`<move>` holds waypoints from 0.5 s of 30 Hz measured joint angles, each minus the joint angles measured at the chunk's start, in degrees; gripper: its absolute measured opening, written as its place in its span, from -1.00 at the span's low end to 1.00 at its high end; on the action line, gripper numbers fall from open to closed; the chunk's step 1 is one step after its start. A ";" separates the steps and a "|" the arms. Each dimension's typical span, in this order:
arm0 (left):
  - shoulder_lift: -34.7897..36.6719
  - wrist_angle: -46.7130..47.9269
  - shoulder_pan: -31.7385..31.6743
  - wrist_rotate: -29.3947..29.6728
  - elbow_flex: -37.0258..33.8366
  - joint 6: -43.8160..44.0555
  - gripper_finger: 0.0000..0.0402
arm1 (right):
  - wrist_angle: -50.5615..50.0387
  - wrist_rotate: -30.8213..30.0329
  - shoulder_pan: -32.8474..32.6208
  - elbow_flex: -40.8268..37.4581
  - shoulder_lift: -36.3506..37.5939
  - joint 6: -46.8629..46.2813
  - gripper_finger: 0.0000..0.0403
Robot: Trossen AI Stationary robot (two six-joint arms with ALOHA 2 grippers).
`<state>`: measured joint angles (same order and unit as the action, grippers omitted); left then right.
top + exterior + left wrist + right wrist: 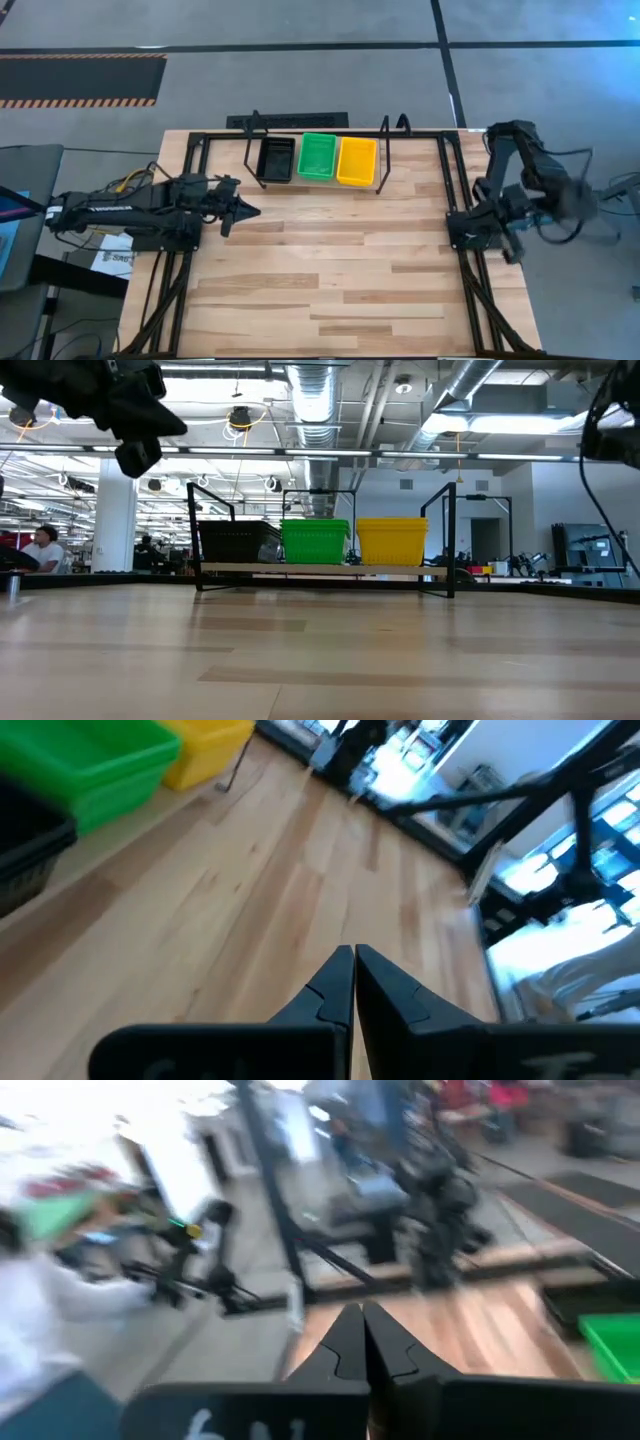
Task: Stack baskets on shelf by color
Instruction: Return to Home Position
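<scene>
On the shelf [382, 160] at the table's far middle, black [275, 158], green [318, 156] and yellow [357, 160] baskets stand side by side on its wooden plank [320, 569]. The low view shows them black [238, 541], green [315, 541] and yellow [391, 541]; how many are nested in each I cannot tell. My left gripper [250, 211] is shut and empty above the table's left part, pointing right, near of the black basket. My right gripper [362, 1310] is shut and empty at the table's right edge.
Black frame rails [455, 190] run along the table's left and right sides. The wooden top [330, 280] lies bare between the arms and toward the near edge. A person [42, 548] sits in the room beyond the table's left.
</scene>
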<state>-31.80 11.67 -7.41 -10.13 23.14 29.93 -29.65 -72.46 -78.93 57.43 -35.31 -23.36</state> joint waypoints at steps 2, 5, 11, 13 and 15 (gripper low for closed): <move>0.86 -1.04 2.17 1.99 0.02 0.67 -1.00 | 7.72 5.03 1.17 -1.61 3.13 9.51 -1.00; 2.71 -1.33 6.22 5.98 0.13 1.01 -1.00 | 20.95 13.87 4.28 -4.28 6.27 25.67 -1.00; 6.75 8.57 14.84 15.63 3.58 -0.38 -1.00 | 28.30 19.48 11.19 -9.88 9.60 29.53 -1.00; 8.38 12.07 16.20 17.28 4.71 -0.20 -1.00 | 28.50 21.45 13.45 -12.32 9.40 26.47 -1.00; 10.23 14.06 16.73 17.96 5.13 0.70 -1.00 | 31.85 24.19 15.90 -15.01 8.50 25.86 -1.00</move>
<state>-21.57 25.73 9.32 7.83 28.26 30.63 2.20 -48.27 -63.03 42.42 -26.80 2.51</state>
